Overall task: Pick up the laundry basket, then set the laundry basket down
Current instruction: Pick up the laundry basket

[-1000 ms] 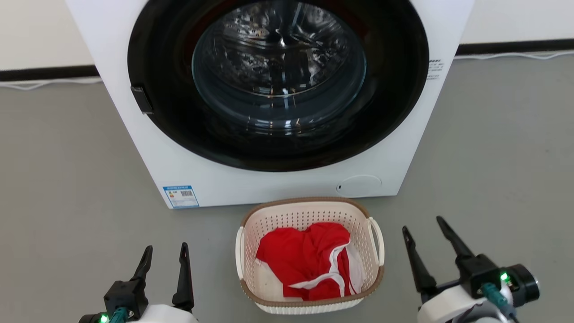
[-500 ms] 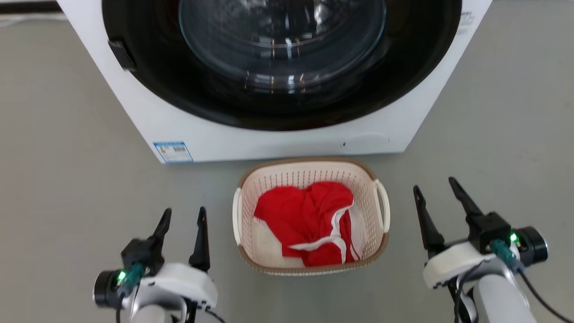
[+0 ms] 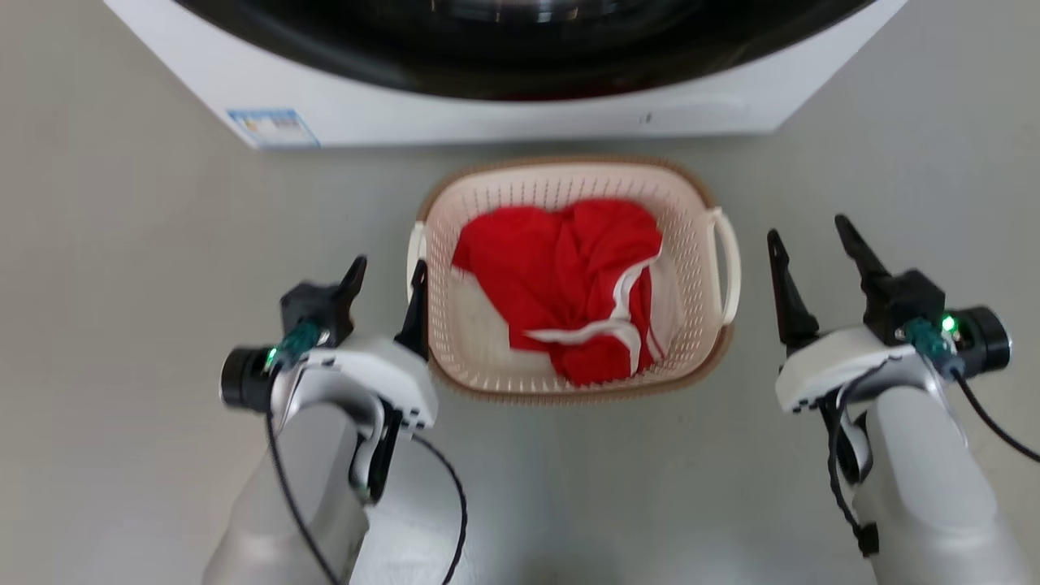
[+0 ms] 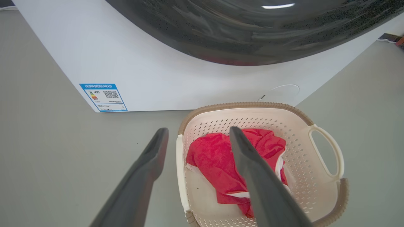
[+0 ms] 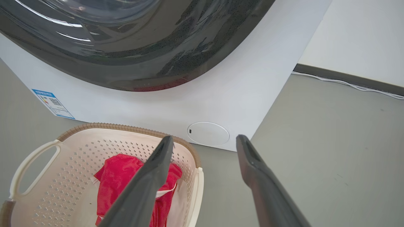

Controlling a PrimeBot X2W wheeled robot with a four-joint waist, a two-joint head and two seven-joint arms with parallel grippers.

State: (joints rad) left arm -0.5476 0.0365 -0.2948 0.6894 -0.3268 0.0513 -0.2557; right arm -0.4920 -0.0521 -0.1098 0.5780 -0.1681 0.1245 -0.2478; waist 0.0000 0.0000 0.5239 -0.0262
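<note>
A smooth grey floor [image 3: 122, 244] carried a white front-loading washing machine [image 3: 504, 122] and, just in front of its lower panel, a small cream laundry basket [image 3: 569, 398] with a brown woven-look rim. The basket stood upright, with a strip of bare floor between it and the machine. Beside the machine, a thin white cable [image 5: 347, 83] ran along the floor at the foot of a pale wall [image 5: 363, 37].

Blue label [image 4: 103, 97], Chinese heading and QR code, on washing machine [image 4: 151, 63]
</note>
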